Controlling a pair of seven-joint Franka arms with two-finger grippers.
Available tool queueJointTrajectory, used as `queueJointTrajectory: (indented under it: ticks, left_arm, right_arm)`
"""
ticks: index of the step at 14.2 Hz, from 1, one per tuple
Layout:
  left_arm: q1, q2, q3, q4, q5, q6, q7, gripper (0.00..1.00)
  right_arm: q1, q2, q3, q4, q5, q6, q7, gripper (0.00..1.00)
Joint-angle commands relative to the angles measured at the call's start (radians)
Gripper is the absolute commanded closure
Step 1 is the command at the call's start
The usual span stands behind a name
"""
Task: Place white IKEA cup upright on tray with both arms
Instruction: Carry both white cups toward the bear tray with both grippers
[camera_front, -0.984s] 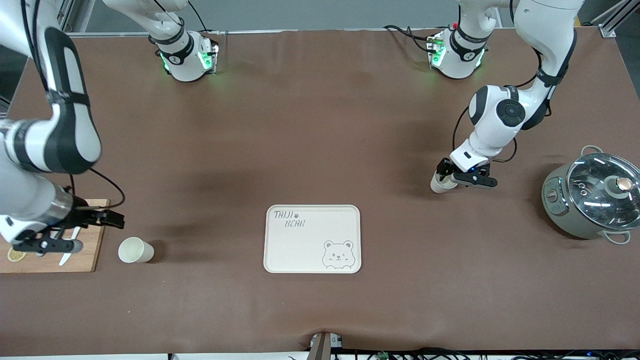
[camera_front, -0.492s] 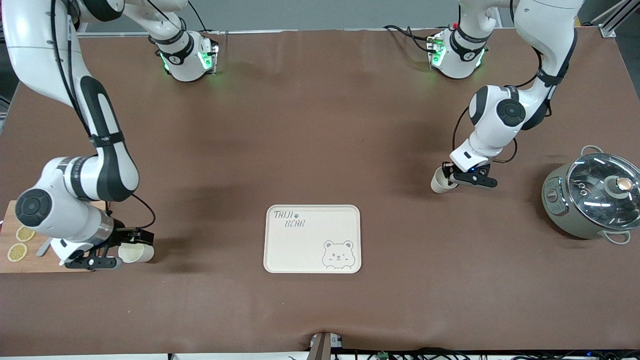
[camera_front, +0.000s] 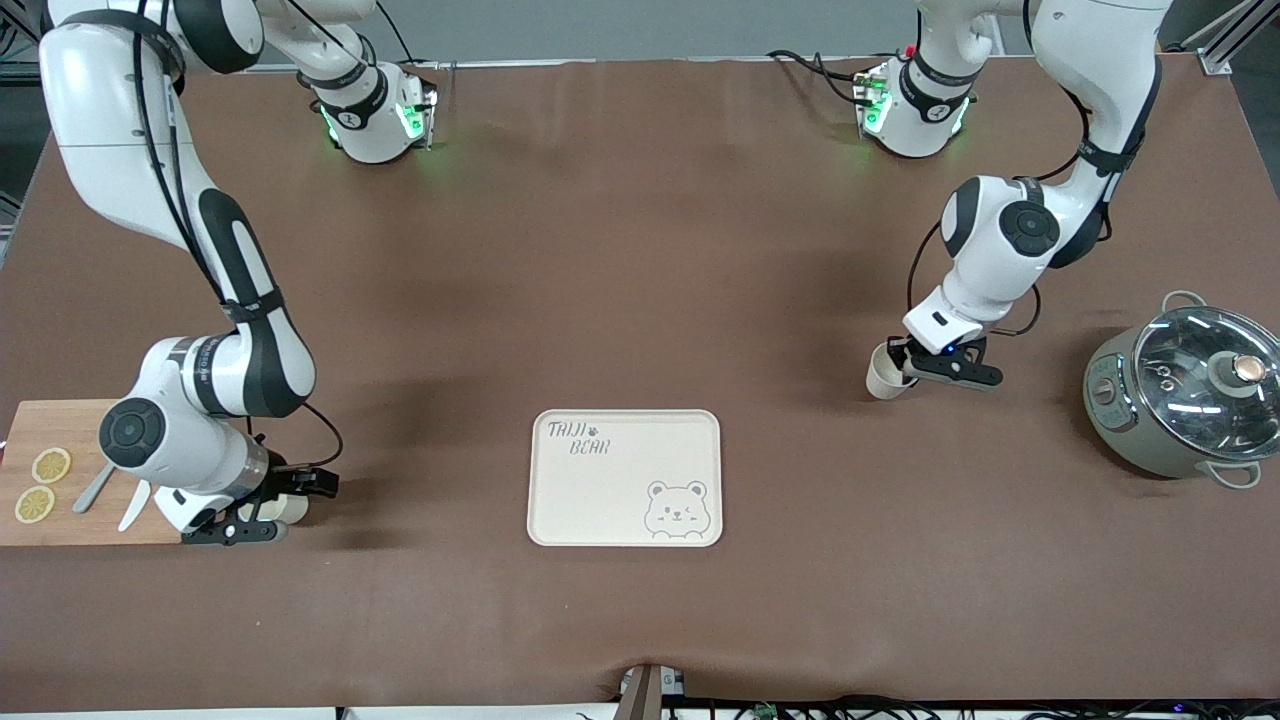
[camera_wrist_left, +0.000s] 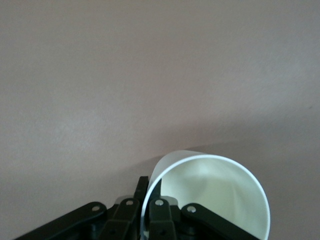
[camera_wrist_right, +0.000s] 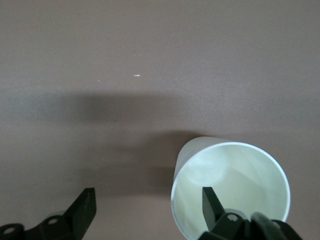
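Observation:
The cream tray (camera_front: 600, 500) with the bear face lies in the middle of the table, nearer the front camera. One white cup (camera_front: 882, 378) is tilted on the table toward the left arm's end. My left gripper (camera_front: 908, 362) is shut on its rim, one finger inside and one outside, as the left wrist view shows (camera_wrist_left: 150, 189) on that cup (camera_wrist_left: 215, 195). A second white cup (camera_front: 295, 511) stands upright toward the right arm's end. My right gripper (camera_front: 298, 497) is open at its mouth. In the right wrist view (camera_wrist_right: 148, 195) one finger is inside this cup (camera_wrist_right: 235, 170).
A wooden cutting board (camera_front: 70, 520) with lemon slices and a knife lies at the right arm's end of the table, close to the right gripper. A grey pot with a glass lid (camera_front: 1190, 395) stands at the left arm's end.
My right arm has come down to the upright cup, and its open fingers now straddle the rim. My left gripper and its cup have shifted slightly toward the front camera.

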Motion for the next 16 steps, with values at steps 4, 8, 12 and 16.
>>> queueJointTrajectory:
  ticks: [4,8,12,16]
  left_arm:
    - [-0.159,0.095,0.001,0.367,0.027,-0.403,-0.282,1.0]
    - [-0.244,0.187,0.001,0.576,0.027,-0.523,-0.428,1.0]
    - [-0.319,0.348,0.008,0.866,0.027,-0.684,-0.528,1.0]
    - [-0.371,0.463,0.011,1.018,0.026,-0.707,-0.64,1.0]
  right_arm:
    - [-0.003,0.007,0.0,0.02,-0.019,-0.002,-0.03,1.0]
    - [0.0,0.007,0.0,0.046,-0.016,-0.003,-0.029,1.0]
    - [0.047,0.001,0.002,0.089,0.002,-0.019,-0.006,1.0]
    - [0.125,0.004,0.002,0.144,-0.007,-0.107,0.149,1.0]
